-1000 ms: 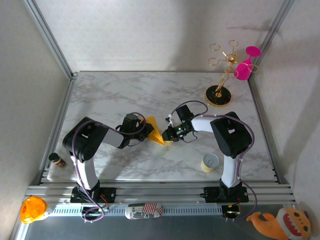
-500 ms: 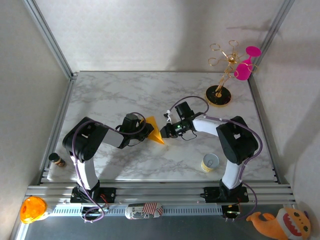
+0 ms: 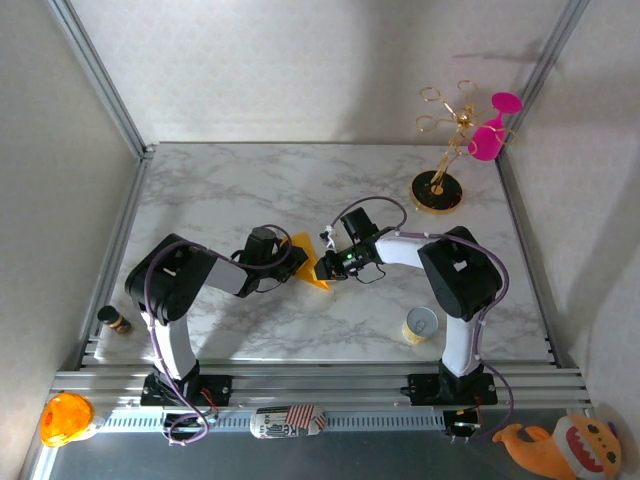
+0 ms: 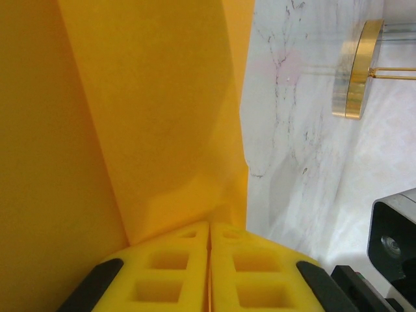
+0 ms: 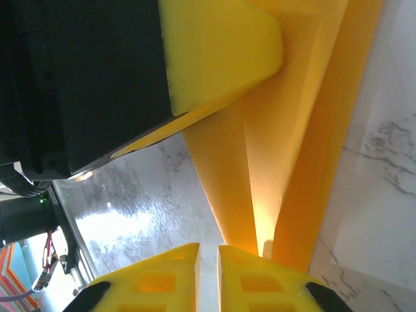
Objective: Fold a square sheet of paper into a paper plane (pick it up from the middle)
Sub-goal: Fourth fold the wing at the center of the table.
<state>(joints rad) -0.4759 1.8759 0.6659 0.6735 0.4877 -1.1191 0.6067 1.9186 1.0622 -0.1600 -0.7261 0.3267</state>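
Observation:
The yellow-orange paper (image 3: 311, 266), folded into a narrow pointed shape, lies at the middle of the marble table (image 3: 230, 190) between both grippers. My left gripper (image 3: 289, 257) is at its left side. In the left wrist view the left gripper (image 4: 209, 225) is shut on the paper (image 4: 162, 117), which fans out beyond the tips. My right gripper (image 3: 331, 262) is at the paper's right edge. In the right wrist view the right gripper (image 5: 208, 246) stands open by a narrow gap with bare marble in it. The paper (image 5: 286, 162) rests against its right finger (image 5: 273, 279).
A gold stand (image 3: 437, 190) with a pink glass (image 3: 487, 140) is at the back right. A tin can (image 3: 420, 325) sits near the right arm's base, a small brown bottle (image 3: 115, 320) at the left edge. Orange toy (image 3: 65, 418) and plush (image 3: 565, 445) lie off the table.
My right gripper has slid left, closing in on the paper's right edge. The left gripper and the paper have stayed put.

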